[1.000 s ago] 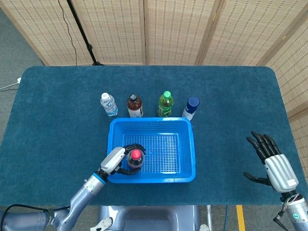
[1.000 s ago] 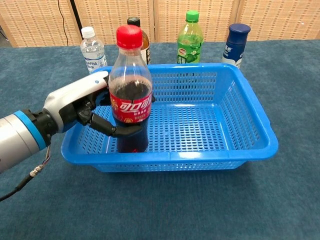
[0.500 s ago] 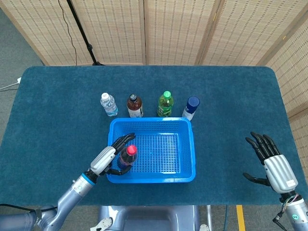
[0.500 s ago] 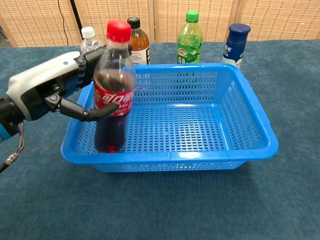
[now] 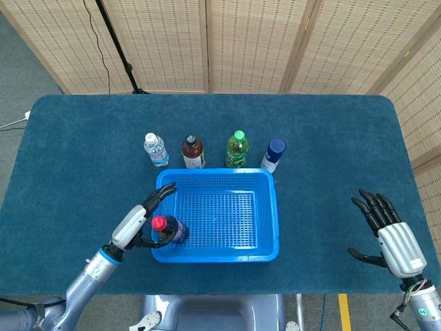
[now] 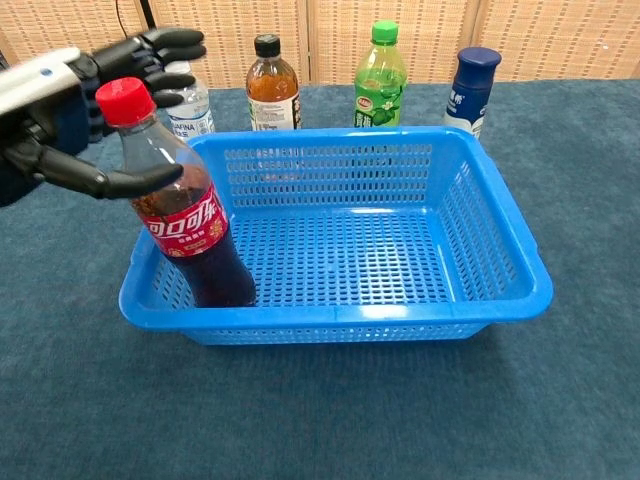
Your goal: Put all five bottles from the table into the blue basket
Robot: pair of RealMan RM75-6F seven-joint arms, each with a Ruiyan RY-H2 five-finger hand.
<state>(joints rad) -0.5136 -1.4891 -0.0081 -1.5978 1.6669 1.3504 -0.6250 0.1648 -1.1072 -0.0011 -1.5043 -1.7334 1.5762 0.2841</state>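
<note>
A cola bottle (image 6: 190, 230) with a red cap stands inside the blue basket (image 6: 340, 315) at its front left corner, leaning left against the basket wall. My left hand (image 6: 70, 100) is beside it with fingers spread; the thumb lies close to the bottle's shoulder and nothing is gripped. From above, the cola bottle (image 5: 169, 229) tips over the left side of the basket (image 5: 275, 221), with the left hand (image 5: 134, 219) just outside. My right hand (image 5: 386, 231) hovers open at the table's right front.
Behind the basket stand a water bottle (image 5: 156, 149), a brown tea bottle (image 5: 193, 152), a green bottle (image 5: 236, 149) and a blue-capped bottle (image 5: 273, 155) in a row. Folding screens close off the back.
My left hand has let go of the cola bottle, spread its fingers and drawn back to the left. The bottle has tipped from upright to leaning left in the basket. The right hand stayed put.
</note>
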